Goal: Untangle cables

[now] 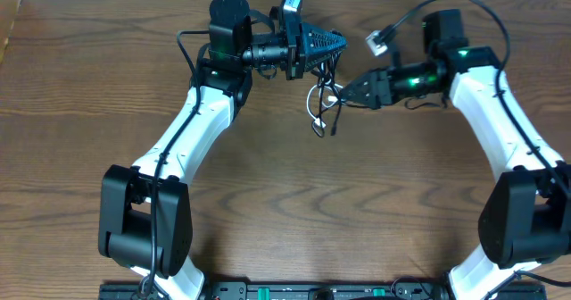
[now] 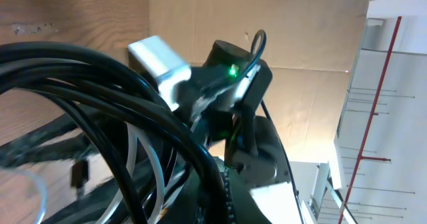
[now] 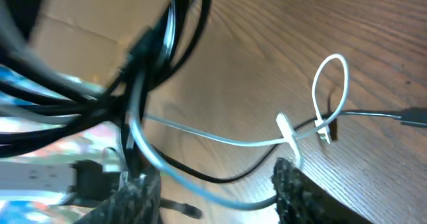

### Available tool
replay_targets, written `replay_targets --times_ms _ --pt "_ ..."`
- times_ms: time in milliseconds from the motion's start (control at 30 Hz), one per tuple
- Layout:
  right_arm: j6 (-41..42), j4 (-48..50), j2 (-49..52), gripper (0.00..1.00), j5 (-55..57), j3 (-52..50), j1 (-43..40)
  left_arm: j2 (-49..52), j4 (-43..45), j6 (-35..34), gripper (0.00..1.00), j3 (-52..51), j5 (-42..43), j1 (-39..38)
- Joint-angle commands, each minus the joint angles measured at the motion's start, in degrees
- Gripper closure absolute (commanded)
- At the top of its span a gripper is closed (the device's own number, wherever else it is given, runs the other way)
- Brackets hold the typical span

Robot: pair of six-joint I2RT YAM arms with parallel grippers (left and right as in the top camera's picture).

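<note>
Two tangled cables [image 1: 319, 104], the white cable [image 3: 220, 139] and black cable [image 3: 207, 179], hang toward the table [image 1: 268, 202] from the clenched left claw [image 1: 337, 43]; mid-separation, the released right claw [image 1: 348, 93] straddles strands and likely must pinch one, pulling sideways.

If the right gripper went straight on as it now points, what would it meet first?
Most likely the white cable, strung just ahead of the open jaws of the right gripper, with the black cable close by; depth is unclear.

Matt wood-grain table [image 1: 285, 211], glossy thin cables [image 3: 220, 140]
</note>
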Motion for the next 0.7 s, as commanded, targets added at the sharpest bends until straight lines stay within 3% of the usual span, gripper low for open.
replay_targets --times_ms 0,67,167,300,433,567,667 --pt "-0.4 0.8 -0.8 0.62 9.7 1.0 2.1 -1.2 0.5 -0.5 0.92 0.6 0.0 0.2" --pt "2.6 2.0 -0.7 0.71 13.8 1.0 2.3 -1.2 0.5 -0.5 0.92 0.6 0.3 0.2" --pt "5.0 3.9 -0.7 0.97 16.5 1.0 1.7 -1.2 0.5 -0.5 0.93 0.6 0.9 0.3" --pt "13.8 3.4 -0.7 0.99 25.9 1.0 -0.5 -1.2 0.5 1.7 0.93 0.6 2.4 1.1" --pt "24.7 -0.4 -0.7 0.99 41.4 1.0 -3.8 -1.2 -1.0 12.1 0.93 0.6 4.5 2.8" --pt "29.6 -4.9 -0.7 0.99 49.8 1.0 -7.1 -1.2 -11.4 23.7 0.92 0.6 4.5 4.8" --pt "29.5 -7.2 -0.7 0.99 49.3 1.0 -9.2 -1.2 -23.1 31.8 0.93 0.6 3.1 6.0"
